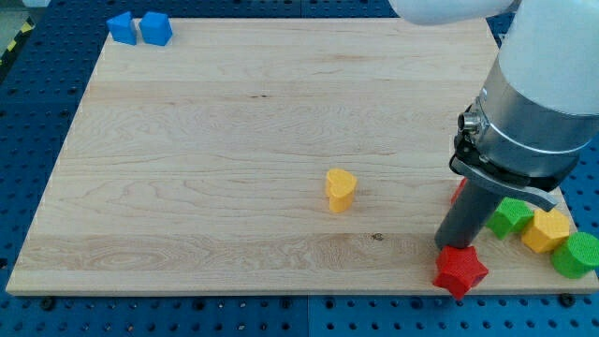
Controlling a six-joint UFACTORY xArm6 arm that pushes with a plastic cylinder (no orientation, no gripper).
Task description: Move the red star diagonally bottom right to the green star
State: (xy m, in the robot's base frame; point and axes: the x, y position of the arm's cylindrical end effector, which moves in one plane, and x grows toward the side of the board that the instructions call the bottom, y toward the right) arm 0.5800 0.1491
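Red block (458, 190) mostly behind rod (465, 217)

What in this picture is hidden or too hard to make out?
- My tip: its very end is hidden behind the red star.
- Red block: only a sliver shows beside the rod; shape unclear.
- Green star: partly covered by the arm.
- Green block: cut off by the view's right edge.

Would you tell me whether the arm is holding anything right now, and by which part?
Nothing is held: there is no gripper. My tip only rests against the red star at its upper-left edge.
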